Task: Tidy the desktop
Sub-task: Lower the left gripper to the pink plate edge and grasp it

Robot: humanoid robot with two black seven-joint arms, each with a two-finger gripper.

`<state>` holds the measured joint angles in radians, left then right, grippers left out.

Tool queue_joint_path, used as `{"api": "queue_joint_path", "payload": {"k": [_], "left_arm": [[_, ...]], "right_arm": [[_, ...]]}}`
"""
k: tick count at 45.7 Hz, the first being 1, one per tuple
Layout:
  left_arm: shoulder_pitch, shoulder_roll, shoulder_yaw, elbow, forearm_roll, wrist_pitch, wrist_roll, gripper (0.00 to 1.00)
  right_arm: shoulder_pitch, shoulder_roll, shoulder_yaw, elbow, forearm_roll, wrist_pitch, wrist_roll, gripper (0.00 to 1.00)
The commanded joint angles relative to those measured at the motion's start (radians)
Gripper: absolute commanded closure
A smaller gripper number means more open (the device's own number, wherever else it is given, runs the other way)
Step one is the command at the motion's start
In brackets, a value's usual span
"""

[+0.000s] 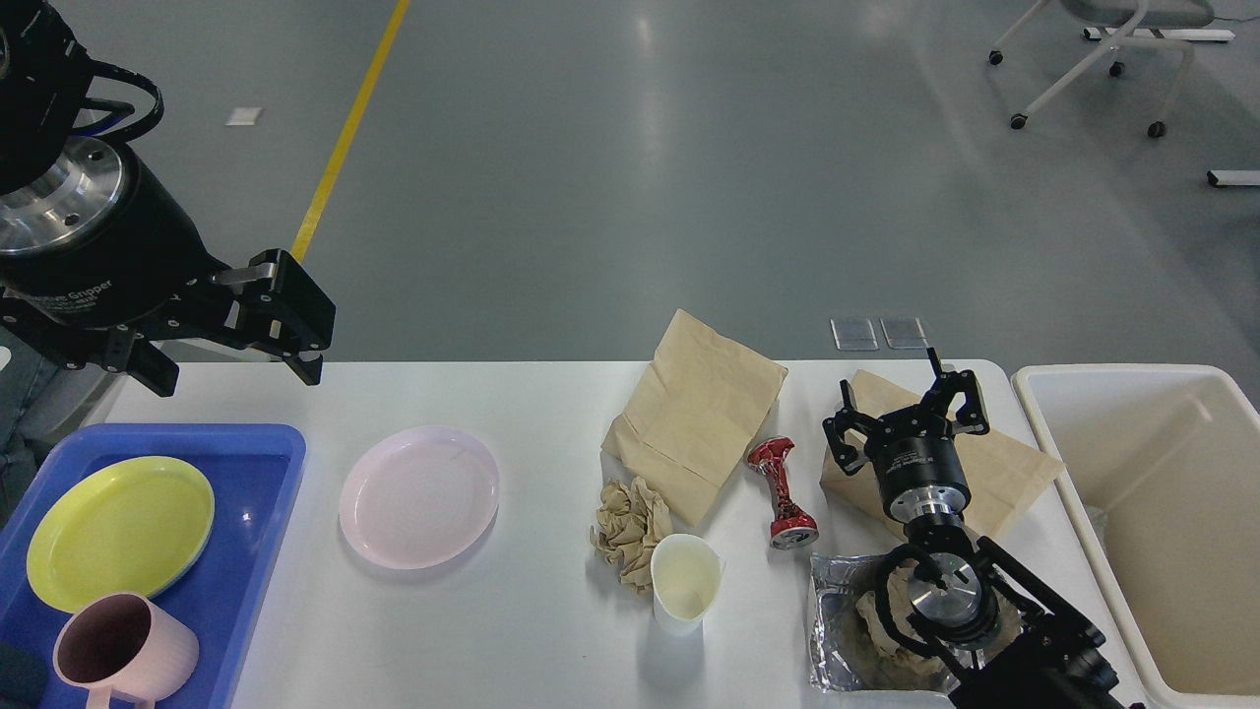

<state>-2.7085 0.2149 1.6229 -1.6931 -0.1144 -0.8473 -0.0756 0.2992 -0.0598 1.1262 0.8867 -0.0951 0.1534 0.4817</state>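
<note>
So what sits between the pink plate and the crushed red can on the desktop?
In the head view, between the pink plate and the crushed red can on the desktop lie a crumpled paper wad and a white cup.

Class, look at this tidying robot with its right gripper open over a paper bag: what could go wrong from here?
1. The right gripper hovers open over a paper bag; closing might crumple it rather than lift it.
2. The crushed red can lies close beside that arm and could get knocked and roll.
3. The white cup stands nearby and could tip.
</note>
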Motion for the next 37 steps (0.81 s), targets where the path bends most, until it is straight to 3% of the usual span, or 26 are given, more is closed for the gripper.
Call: {"api": "queue_joint_path", "payload": {"k": [1,6,11,14,21,25,32,37], "left_arm": [[0.035,-0.002,-0.001,0.001,0.001,0.005,0.003,0.04],[0.176,-0.002,-0.035,0.042,-0.002,0.036,0.008,0.04],[0.366,-0.006,-0.08,0.108,-0.007,0.122,0.011,0.04],[0.476,-0.022,-0.098,0.139,-0.008,0.201,0.011,0.04],[0.699,-0.011,-0.153,0.185,-0.007,0.49,0.013,0.04],[0.814,-0.003,-0.175,0.214,-0.005,0.614,0.01,0.04],[0.97,0.009,-0.196,0.274,-0.042,0.751,0.003,0.04],[1.088,0.009,-0.244,0.358,-0.115,0.803,0.007,0.04]], "right_arm": [[0.0,0.0,0.0,0.0,0.0,0.0,0.0,0.0],[0.0,0.0,0.0,0.0,0.0,0.0,0.0,0.0],[0.0,0.0,0.0,0.0,0.0,0.0,0.0,0.0],[0.0,0.0,0.0,0.0,0.0,0.0,0.0,0.0],[0.0,0.0,0.0,0.0,0.0,0.0,0.0,0.0],[0.0,0.0,0.0,0.0,0.0,0.0,0.0,0.0],[0.0,0.0,0.0,0.0,0.0,0.0,0.0,0.0],[0.0,0.0,0.0,0.0,0.0,0.0,0.0,0.0]]}}
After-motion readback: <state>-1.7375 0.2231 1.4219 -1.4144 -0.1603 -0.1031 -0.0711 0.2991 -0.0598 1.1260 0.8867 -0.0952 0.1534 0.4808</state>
